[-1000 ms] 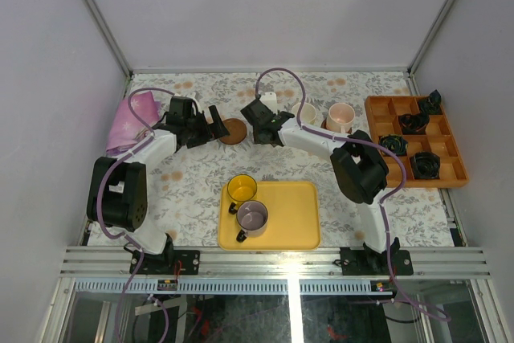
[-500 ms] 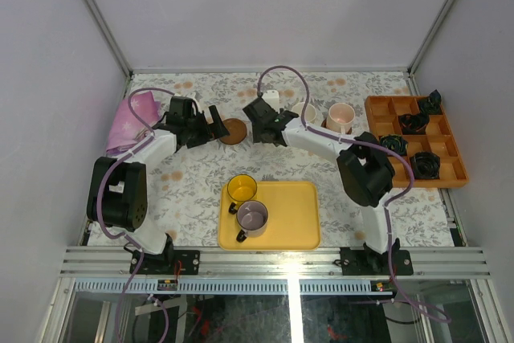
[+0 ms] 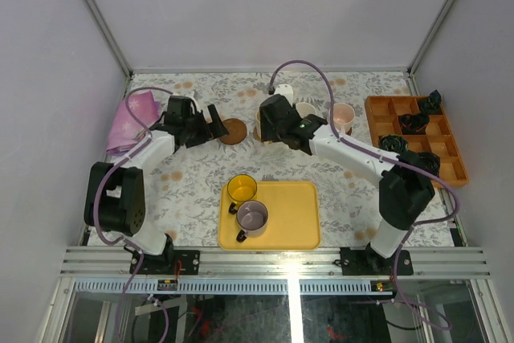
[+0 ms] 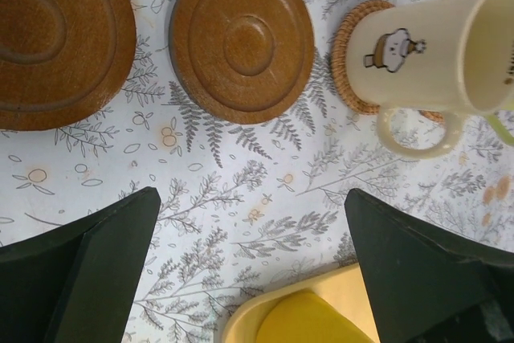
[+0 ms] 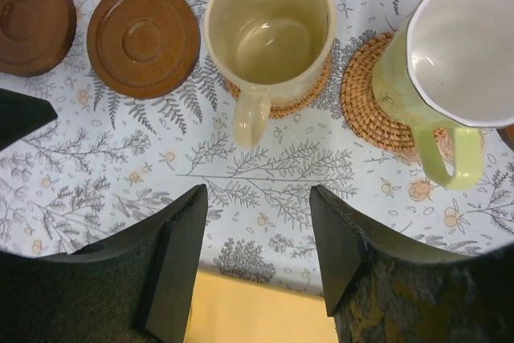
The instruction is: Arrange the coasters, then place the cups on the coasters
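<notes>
My right gripper [image 5: 259,230] is open and empty, just short of the cream cup [image 5: 269,30], which stands on a tan woven coaster [image 5: 283,104]. Beside it the pale green cup [image 5: 462,46] stands on the other woven coaster [image 5: 365,106]. Two bare dark brown coasters [image 5: 143,38] [image 5: 32,18] lie to the left. My left gripper [image 4: 253,230] hangs open and empty near them. From above I see the pink cup [image 3: 344,116], and the yellow cup [image 3: 241,188] and purple cup [image 3: 253,217] on the yellow tray [image 3: 293,218].
An orange divided tray [image 3: 418,142] with small black objects sits at the right edge. A pink cloth [image 3: 132,118] lies at the far left. Grey walls close in the table on three sides.
The right gripper's jaws have spread wider and stand off the cream cup on its woven coaster. The right arm's elbow has swung out to the right. The left arm is starting to move.
</notes>
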`<action>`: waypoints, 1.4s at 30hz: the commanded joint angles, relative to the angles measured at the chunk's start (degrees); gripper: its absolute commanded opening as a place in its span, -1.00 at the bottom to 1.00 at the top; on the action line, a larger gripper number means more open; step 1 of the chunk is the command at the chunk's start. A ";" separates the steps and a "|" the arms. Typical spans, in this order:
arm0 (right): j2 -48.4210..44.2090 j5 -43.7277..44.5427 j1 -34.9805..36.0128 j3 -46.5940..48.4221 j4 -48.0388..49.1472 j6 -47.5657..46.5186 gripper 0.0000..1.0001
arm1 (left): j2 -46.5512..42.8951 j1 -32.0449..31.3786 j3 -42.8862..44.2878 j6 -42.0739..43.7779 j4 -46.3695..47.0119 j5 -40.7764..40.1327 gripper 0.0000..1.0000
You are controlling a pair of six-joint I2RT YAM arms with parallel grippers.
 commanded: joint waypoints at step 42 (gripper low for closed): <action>-13.12 1.67 0.55 -8.73 5.54 -4.59 0.29 | -31.57 -31.93 -15.12 -17.59 -27.25 -16.64 0.85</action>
